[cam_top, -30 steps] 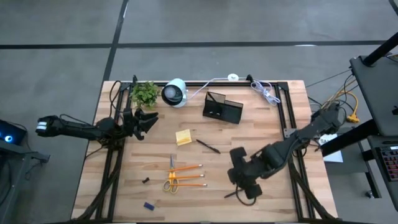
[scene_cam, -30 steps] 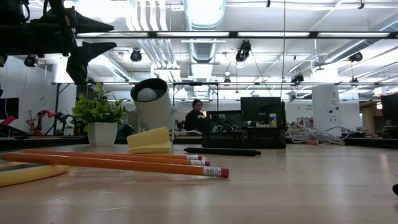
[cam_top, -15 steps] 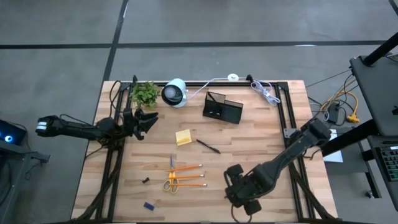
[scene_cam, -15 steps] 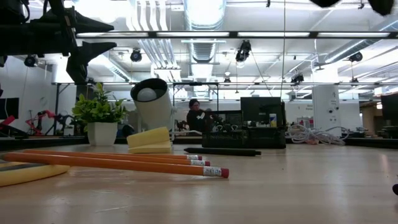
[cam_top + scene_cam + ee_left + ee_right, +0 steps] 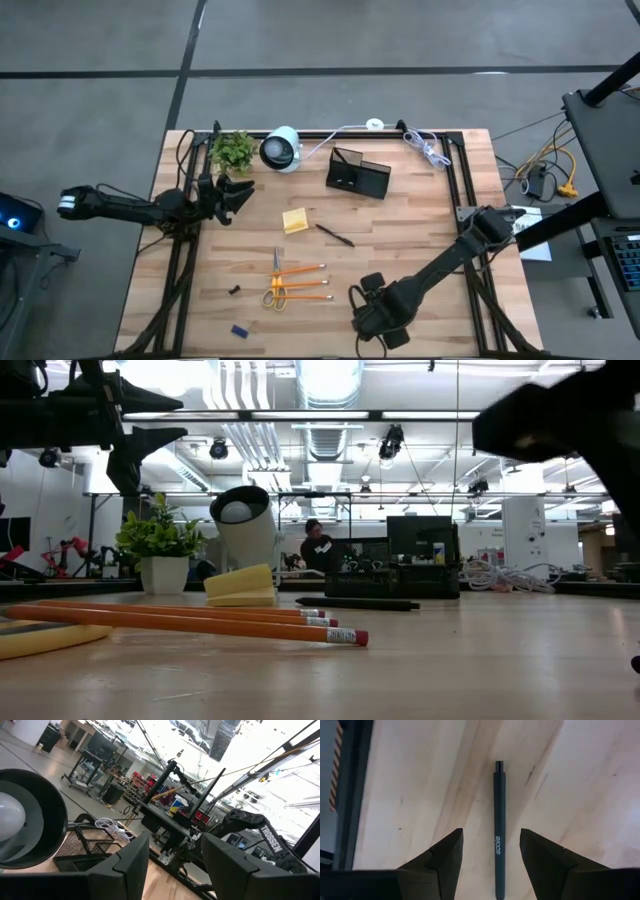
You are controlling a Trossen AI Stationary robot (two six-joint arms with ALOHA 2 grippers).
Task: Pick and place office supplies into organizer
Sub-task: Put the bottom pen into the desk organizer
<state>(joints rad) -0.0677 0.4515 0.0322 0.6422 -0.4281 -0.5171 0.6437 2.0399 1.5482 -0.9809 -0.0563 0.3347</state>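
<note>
Wooden worktop [image 5: 430, 210] carries the organizer [image 5: 358, 174] near its back edge. Right end effector [image 5: 378, 318] hangs released over a black pen [image 5: 499, 827] by the front edge, probably to grasp it. Left end effector [image 5: 228, 197] waits released beside the plant [image 5: 234, 150].

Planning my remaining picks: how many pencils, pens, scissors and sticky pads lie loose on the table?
Pencils: 3
Pens: 2
Scissors: 1
Sticky pad: 1
Total: 7
</note>
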